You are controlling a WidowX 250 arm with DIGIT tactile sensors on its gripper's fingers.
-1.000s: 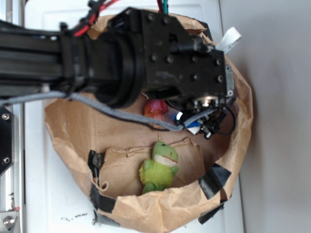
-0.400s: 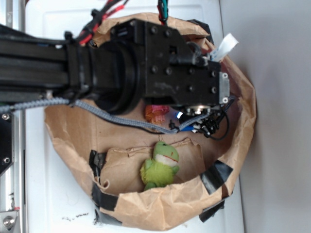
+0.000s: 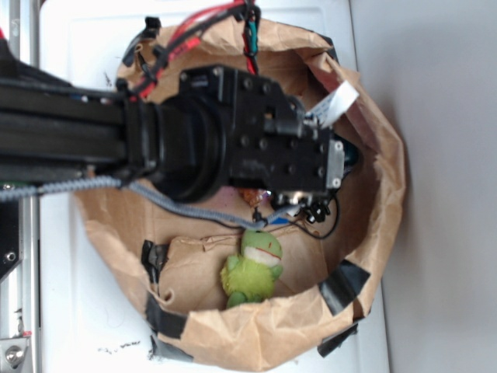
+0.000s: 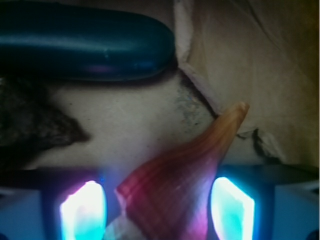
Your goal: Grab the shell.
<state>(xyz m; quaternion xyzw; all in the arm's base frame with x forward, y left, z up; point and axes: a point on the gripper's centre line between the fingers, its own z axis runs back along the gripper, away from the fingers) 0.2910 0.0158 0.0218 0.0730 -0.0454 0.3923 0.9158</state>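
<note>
In the wrist view the shell (image 4: 185, 180) lies on the bag floor, orange-red and ribbed, its tapering point aimed up and right. My gripper (image 4: 157, 210) is open and straddles the shell's wide body. The left finger (image 4: 82, 210) stands a little apart from it, and the right finger (image 4: 232, 207) is at its edge. In the exterior view the gripper (image 3: 291, 210) is low inside the paper bag (image 3: 380, 179), and only an orange sliver of the shell (image 3: 248, 195) shows under the arm.
A green plush frog (image 3: 255, 272) lies near the bag's front wall. A dark teal rounded object (image 4: 85, 47) sits beyond the shell, and a dark lumpy mass (image 4: 30, 125) is to the left. The bag's crumpled walls ring the gripper closely.
The arm has moved down and left, deeper into the bag. It now covers almost all of the shell, which showed more plainly before.
</note>
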